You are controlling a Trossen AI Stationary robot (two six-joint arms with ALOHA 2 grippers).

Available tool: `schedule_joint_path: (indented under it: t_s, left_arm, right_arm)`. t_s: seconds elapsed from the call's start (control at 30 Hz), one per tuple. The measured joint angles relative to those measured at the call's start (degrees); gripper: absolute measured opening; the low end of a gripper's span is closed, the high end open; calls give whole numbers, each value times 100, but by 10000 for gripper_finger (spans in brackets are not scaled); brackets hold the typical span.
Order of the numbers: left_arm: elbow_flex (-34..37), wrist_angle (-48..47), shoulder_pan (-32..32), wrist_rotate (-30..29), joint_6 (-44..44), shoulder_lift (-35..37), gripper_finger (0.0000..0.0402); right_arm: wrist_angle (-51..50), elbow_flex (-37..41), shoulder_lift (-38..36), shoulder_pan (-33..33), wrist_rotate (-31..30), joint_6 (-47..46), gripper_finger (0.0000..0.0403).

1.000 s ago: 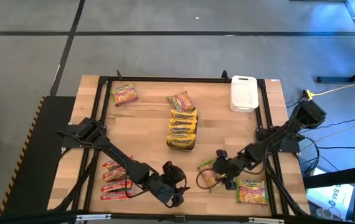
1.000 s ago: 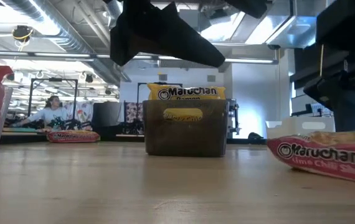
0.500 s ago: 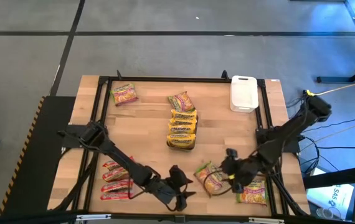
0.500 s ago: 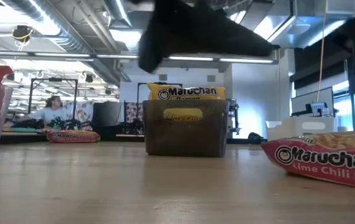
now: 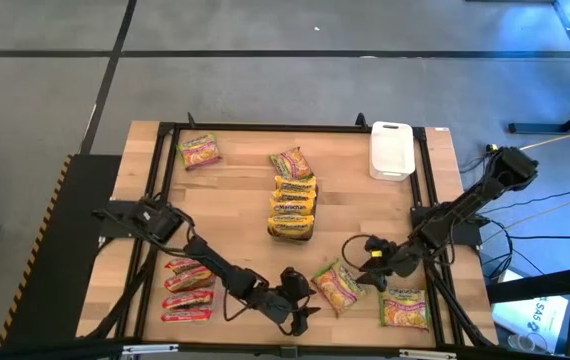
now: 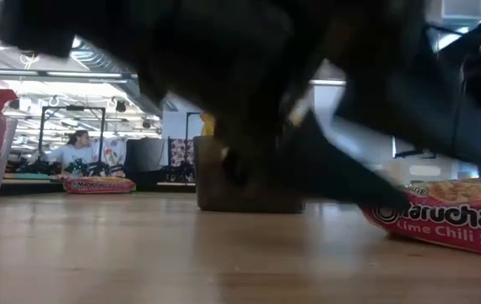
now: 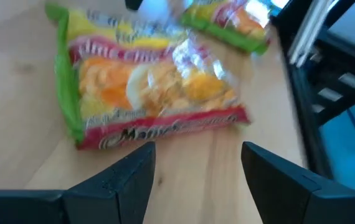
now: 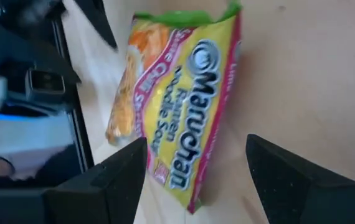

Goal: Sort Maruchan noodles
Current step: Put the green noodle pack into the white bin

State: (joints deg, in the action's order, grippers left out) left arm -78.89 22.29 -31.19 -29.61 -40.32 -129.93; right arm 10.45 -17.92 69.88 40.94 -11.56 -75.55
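The landmark here is the dark tray in the middle of the wooden table, which holds a row of yellow-orange Maruchan packets. Toward the near edge of the table from this tray lies a green-with-pink packet, flat on the wood and free of both grippers. The left gripper is low above the table on the near side of the tray, just beside this packet on its left; its two fingers stand well apart and hold nothing, and its wrist view looks directly at the packet. The right gripper is on the other side of the same packet, near its right edge; its fingers are also spread apart and empty, with the packet lying flat in front of them. A second green-with-pink packet lies further right of the tray, near the right front corner. Left of the tray, near the front, four red packets lie together. Two more green-with-pink packets are on the far side: one just behind the tray, one to the far left of it. A white tray stands far right of the dark tray, at the back edge.
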Motion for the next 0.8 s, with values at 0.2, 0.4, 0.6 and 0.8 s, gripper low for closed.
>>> schedule_joint_path:
  t_s: [0.2, 0.4, 0.6, 0.8]
  left_arm:
    - [-167, -22, 114, -18, -8, -306, 231]
    - [-173, -52, 258, -61, 13, -352, 231]
    - [-173, -83, 329, 22, 0, -352, 231]
    - [-173, -101, 340, 22, 1, -352, 231]
  right_arm:
    - [363, 178, 291, -335, 202, -58, 253]
    - [815, 178, 717, -589, 680, 117, 253]
    - [1617, 169, 1260, -577, 730, 117, 253]
    - [2586, 136, 1761, -572, 837, 115, 253]
